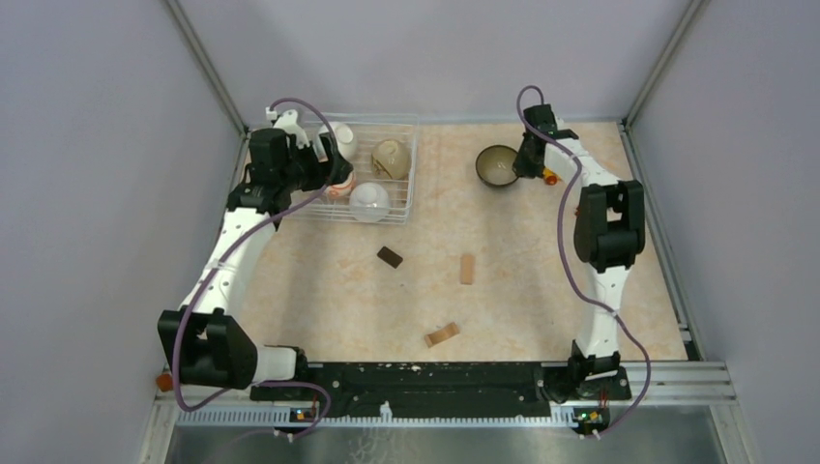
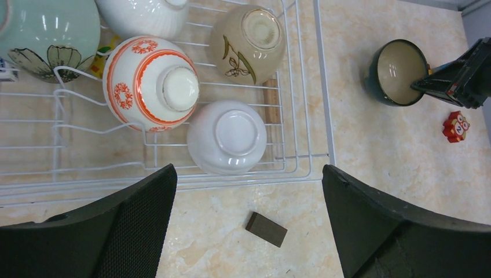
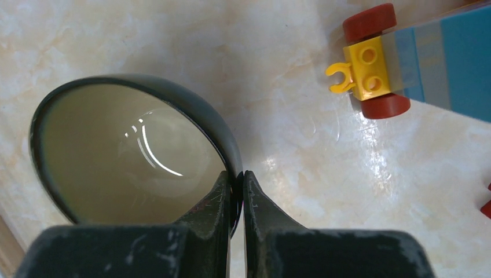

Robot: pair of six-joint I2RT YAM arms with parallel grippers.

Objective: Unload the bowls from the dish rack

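Observation:
The wire dish rack [image 1: 411,172] stands at the back left. It holds upside-down bowls: an orange-red patterned bowl [image 2: 151,81], a white bowl [image 2: 227,136], a tan bowl [image 2: 248,43], a pale-green bowl [image 2: 43,29] and another white bowl [image 2: 145,14]. My left gripper [image 2: 246,223] is open and empty, above the rack's near edge [image 2: 249,180]. In the top view it [image 1: 307,166] hangs over the rack's left part. My right gripper [image 3: 238,185] is shut on the rim of the dark bowl [image 3: 127,150], which sits upright on the table at the back right [image 1: 497,166].
A colourful toy vehicle [image 3: 399,63] lies just right of the dark bowl. A dark wooden block [image 1: 391,256] lies in front of the rack, and two tan blocks [image 1: 467,268] [image 1: 442,334] lie mid-table. Walls enclose the table on three sides.

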